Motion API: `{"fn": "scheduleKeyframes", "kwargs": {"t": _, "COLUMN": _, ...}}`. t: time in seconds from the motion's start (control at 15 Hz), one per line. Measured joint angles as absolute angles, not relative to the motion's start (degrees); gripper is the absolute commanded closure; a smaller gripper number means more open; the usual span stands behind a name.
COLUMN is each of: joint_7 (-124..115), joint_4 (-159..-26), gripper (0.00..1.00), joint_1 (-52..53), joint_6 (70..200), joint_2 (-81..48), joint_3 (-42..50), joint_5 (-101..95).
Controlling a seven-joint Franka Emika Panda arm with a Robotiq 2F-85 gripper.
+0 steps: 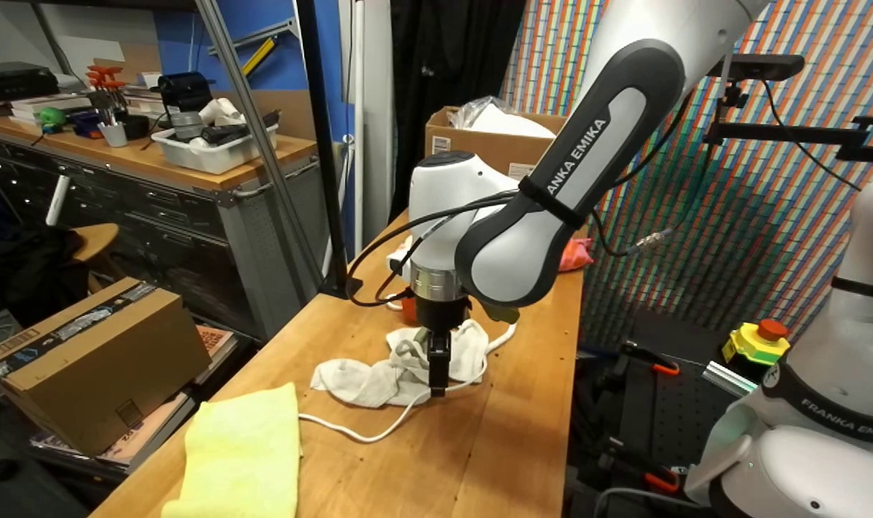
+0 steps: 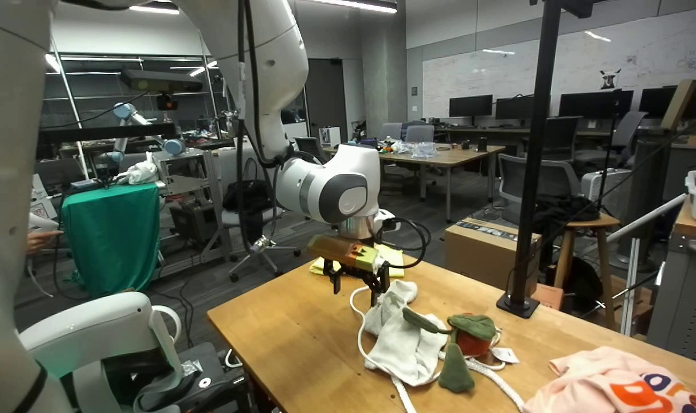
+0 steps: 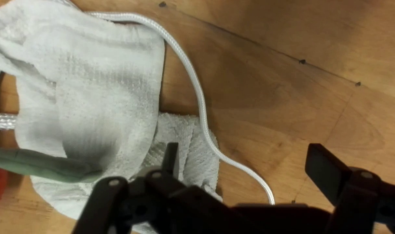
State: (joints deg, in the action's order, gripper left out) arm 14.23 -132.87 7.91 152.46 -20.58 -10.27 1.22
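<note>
Wrist view: gripper [image 3: 244,159] fingers apart, empty, one above the crumpled white cloth [image 3: 109,87] on the wooden surface [image 3: 265,107]. White cord [image 3: 194,76] crosses the cloth's edge under the gap; closing low could pinch both, and the green plush leaf [image 3: 44,164] atop might drag along.

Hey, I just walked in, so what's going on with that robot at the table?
A robot arm has its tool low over a wooden table, jaws wide open and holding nothing. Seen from the wrist, one finger is over crumpled white fabric, the other over the tabletop, with a white cord passing between them. Whether anything is touched, I can't tell. A soft green and orange thing lies beside the fabric, and a yellow cloth lies at the table's edge.
</note>
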Motion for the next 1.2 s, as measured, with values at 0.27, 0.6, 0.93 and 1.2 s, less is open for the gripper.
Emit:
{"fn": "scheduleKeyframes", "kwargs": {"t": 0.27, "joint_7": 13.69, "joint_4": -128.67, "gripper": 0.0, "joint_1": 7.94, "joint_6": 153.31, "joint_2": -24.28, "joint_3": -10.31, "joint_5": 1.06}}
{"fn": "scheduleKeyframes", "kwargs": {"t": 0.6, "joint_7": 12.54, "joint_4": -124.32, "gripper": 0.0, "joint_1": 8.0, "joint_6": 153.63, "joint_2": -28.41, "joint_3": -9.99, "joint_5": -0.3}}
{"fn": "scheduleKeyframes", "kwargs": {"t": 0.93, "joint_7": 10.31, "joint_4": -120.47, "gripper": 0.0, "joint_1": 8.96, "joint_6": 154.25, "joint_2": -32.59, "joint_3": -7.51, "joint_5": -4.41}}
{"fn": "scheduleKeyframes", "kwargs": {"t": 1.2, "joint_7": 8.76, "joint_4": -117.68, "gripper": 0.0, "joint_1": 9.83, "joint_6": 154.54, "joint_2": -35.91, "joint_3": -5.41, "joint_5": -6.6}}
